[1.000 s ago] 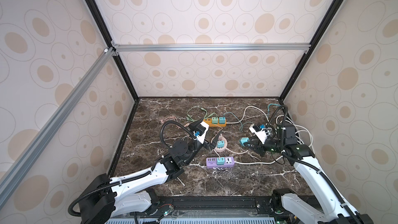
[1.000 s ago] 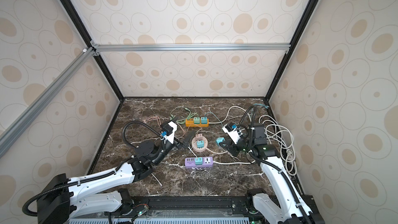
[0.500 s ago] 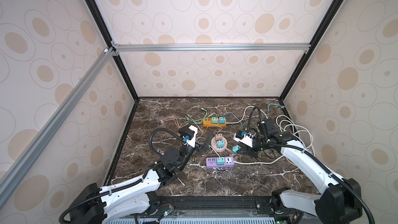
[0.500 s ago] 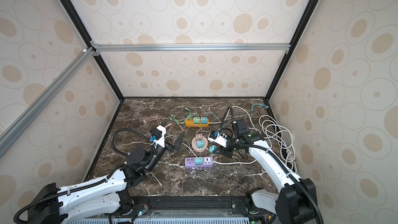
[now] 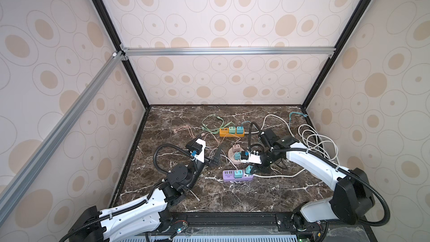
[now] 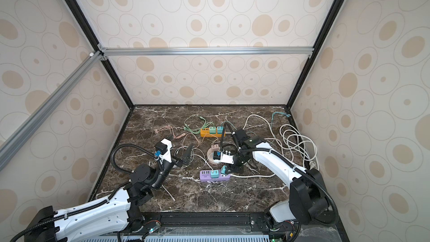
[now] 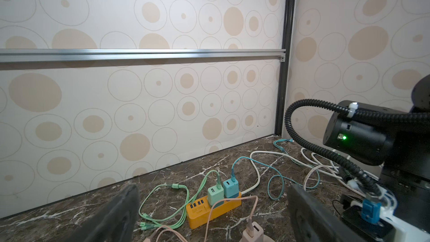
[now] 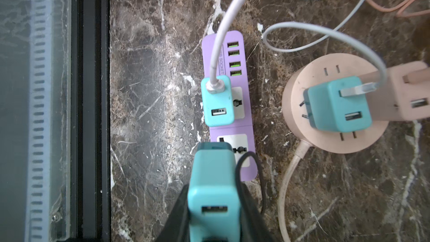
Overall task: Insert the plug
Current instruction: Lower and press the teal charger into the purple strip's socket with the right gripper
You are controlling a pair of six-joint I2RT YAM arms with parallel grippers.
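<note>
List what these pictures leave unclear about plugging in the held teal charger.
- Prongs of the teal plug: in the right wrist view, hidden under its own body in the right tool; too small in both top views.
- The free socket on the purple strip: partly covered by that plug.
- The left tool: in the left wrist view, fingers blurred and cut off by the lower edge.
- The pink charger: cut off there too.

The plug (image 8: 214,175) is a teal cube with a USB port on its face. It is clamped in the right gripper (image 8: 215,203) at the bottom centre of the right wrist frame, and its front end overlaps the end socket (image 8: 243,151) of the power strip (image 8: 235,129). The strip is purple, lies flat on the dark marble in the lower middle of both top views, and has four green USB ports at its far end.
</note>
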